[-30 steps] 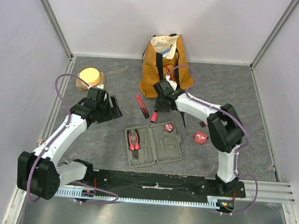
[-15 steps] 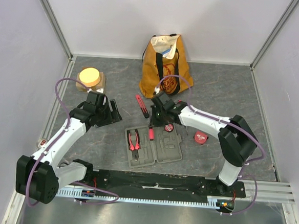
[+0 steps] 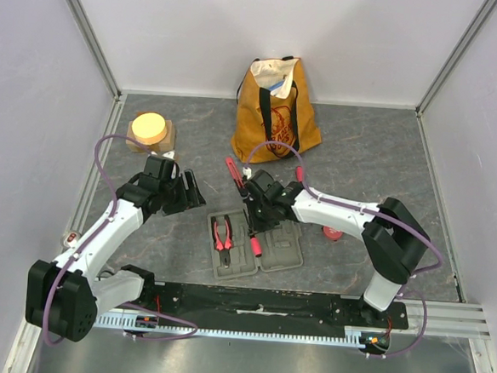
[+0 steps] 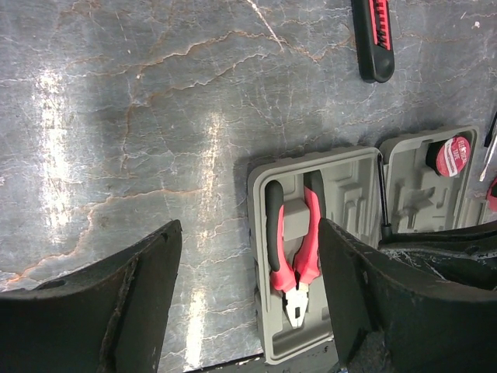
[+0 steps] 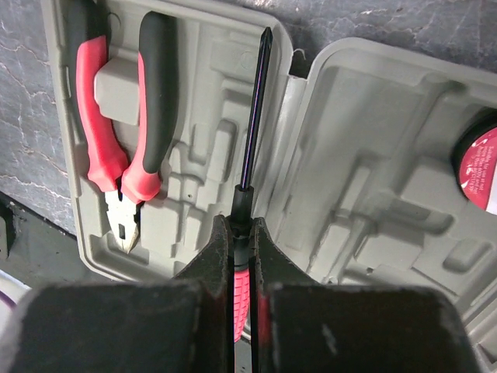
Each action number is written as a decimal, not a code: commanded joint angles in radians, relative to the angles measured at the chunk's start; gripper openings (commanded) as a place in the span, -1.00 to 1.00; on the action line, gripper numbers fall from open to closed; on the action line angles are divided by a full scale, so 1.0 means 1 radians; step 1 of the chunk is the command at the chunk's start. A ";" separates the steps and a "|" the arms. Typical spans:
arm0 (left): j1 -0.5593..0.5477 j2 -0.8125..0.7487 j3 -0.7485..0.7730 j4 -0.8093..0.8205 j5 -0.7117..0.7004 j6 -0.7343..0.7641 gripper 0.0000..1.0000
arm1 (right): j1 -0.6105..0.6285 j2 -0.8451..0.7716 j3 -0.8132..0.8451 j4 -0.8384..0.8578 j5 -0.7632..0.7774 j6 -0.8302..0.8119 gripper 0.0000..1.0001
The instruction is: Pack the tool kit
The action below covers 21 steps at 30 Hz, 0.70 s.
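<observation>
The grey tool kit case (image 3: 283, 250) lies open near the arms' bases, with red-and-black pliers (image 3: 222, 234) set in its left half. My right gripper (image 3: 253, 224) hangs over the case's middle, shut on a red-handled screwdriver (image 3: 255, 245). In the right wrist view the screwdriver's shaft (image 5: 252, 116) points along the case's hinge, next to the pliers (image 5: 124, 155). A roll of black tape with a red label sits in the case's right half. My left gripper (image 3: 192, 191) is open and holds nothing, just left of the case (image 4: 342, 179). A red-and-black knife (image 3: 235, 175) lies behind the case.
A mustard tote bag (image 3: 275, 111) stands at the back middle. A yellow-topped tan block (image 3: 150, 130) sits at the back left. Another red-handled tool (image 3: 299, 172) and a red round object (image 3: 332, 233) lie by my right arm. Walls close in both sides.
My right gripper has carried the screwdriver from in front of the bag toward me and now holds it over the open case. My left gripper has shifted slightly toward the case.
</observation>
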 commanded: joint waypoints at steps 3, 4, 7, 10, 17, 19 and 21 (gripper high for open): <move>0.005 0.003 0.004 0.040 0.040 -0.001 0.51 | 0.015 0.011 0.042 -0.014 -0.008 -0.015 -1.00; 0.005 0.005 0.006 0.040 0.041 -0.001 0.51 | 0.015 0.017 0.047 -0.020 -0.006 -0.010 -1.00; 0.005 0.009 0.004 0.042 0.046 0.001 0.51 | 0.017 0.039 0.067 -0.037 -0.011 -0.004 -1.00; 0.005 0.017 0.004 0.046 0.055 -0.002 0.50 | 0.017 0.056 0.085 -0.050 -0.034 0.002 -1.00; 0.005 0.015 -0.003 0.046 0.081 -0.002 0.48 | 0.020 0.077 0.096 -0.060 -0.046 0.020 -1.00; 0.003 0.014 -0.006 0.045 0.087 -0.001 0.48 | 0.023 0.085 0.096 -0.059 -0.045 0.026 -1.00; 0.005 0.011 -0.009 0.046 0.094 -0.002 0.47 | 0.030 0.093 0.096 -0.059 -0.039 0.029 -1.00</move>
